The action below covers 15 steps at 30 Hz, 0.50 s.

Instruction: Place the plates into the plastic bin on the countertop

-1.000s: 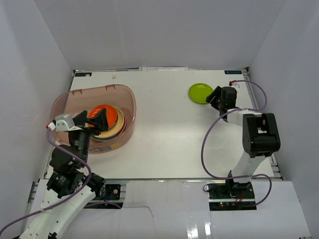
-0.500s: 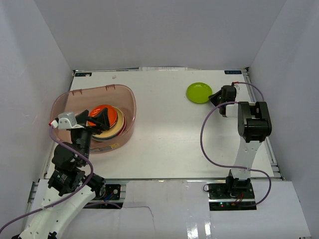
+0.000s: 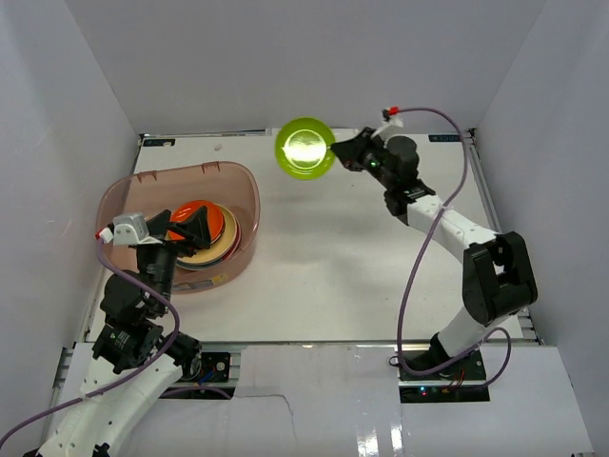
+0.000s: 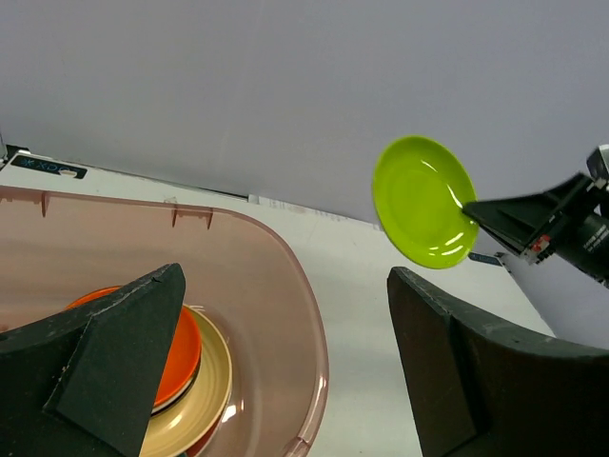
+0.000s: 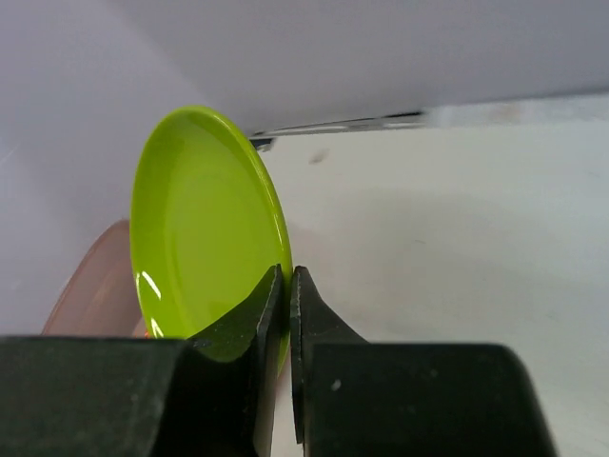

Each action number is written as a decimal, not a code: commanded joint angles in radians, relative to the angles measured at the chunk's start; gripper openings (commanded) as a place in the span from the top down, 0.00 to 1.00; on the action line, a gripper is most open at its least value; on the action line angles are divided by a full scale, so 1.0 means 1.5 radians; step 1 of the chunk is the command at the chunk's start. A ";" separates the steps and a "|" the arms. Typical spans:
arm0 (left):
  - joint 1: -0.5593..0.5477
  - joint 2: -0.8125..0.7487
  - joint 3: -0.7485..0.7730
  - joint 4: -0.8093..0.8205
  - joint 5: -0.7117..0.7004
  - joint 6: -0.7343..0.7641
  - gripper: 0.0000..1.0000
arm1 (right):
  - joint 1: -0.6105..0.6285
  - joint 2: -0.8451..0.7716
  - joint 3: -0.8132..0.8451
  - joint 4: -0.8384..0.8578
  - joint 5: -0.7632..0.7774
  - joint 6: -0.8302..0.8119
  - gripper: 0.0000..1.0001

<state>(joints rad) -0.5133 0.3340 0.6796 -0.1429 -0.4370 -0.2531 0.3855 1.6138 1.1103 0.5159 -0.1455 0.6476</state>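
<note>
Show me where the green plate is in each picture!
Top external: green plate upper middle, held up by the right gripper.
Left wrist: the plate is upper right.
Right wrist: the plate is left of centre, pinched at its rim.
Shared landmark: the plastic bin, left of the plate in every view.

the left arm (image 3: 100,414) and right arm (image 3: 453,227) have white links and black joints. a purple cable (image 3: 408,278) runs along each, with a red-and-white plug (image 3: 388,113) at the wrist. the left gripper (image 4: 285,276) has matte black wedge fingers (image 4: 476,381).
</note>
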 commanded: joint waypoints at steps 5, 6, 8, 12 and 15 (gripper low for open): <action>0.008 -0.002 0.001 -0.004 -0.010 -0.001 0.02 | 0.193 0.137 0.250 -0.102 -0.018 -0.113 0.92; 0.009 -0.002 0.002 -0.003 -0.009 -0.001 0.02 | 0.207 0.154 0.274 -0.108 -0.014 -0.116 0.92; 0.009 -0.002 0.003 -0.004 -0.009 -0.002 0.02 | 0.254 0.211 0.346 -0.137 -0.001 -0.137 0.92; 0.011 -0.007 0.000 -0.001 -0.015 -0.002 0.02 | 0.303 0.308 0.462 -0.186 0.008 -0.140 0.91; 0.011 -0.010 -0.001 -0.001 -0.016 -0.001 0.02 | 0.333 0.379 0.526 -0.219 0.010 -0.135 0.91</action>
<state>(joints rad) -0.5049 0.3279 0.6792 -0.1429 -0.4522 -0.2531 0.8513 2.1426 1.7874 0.2356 -0.1421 0.4629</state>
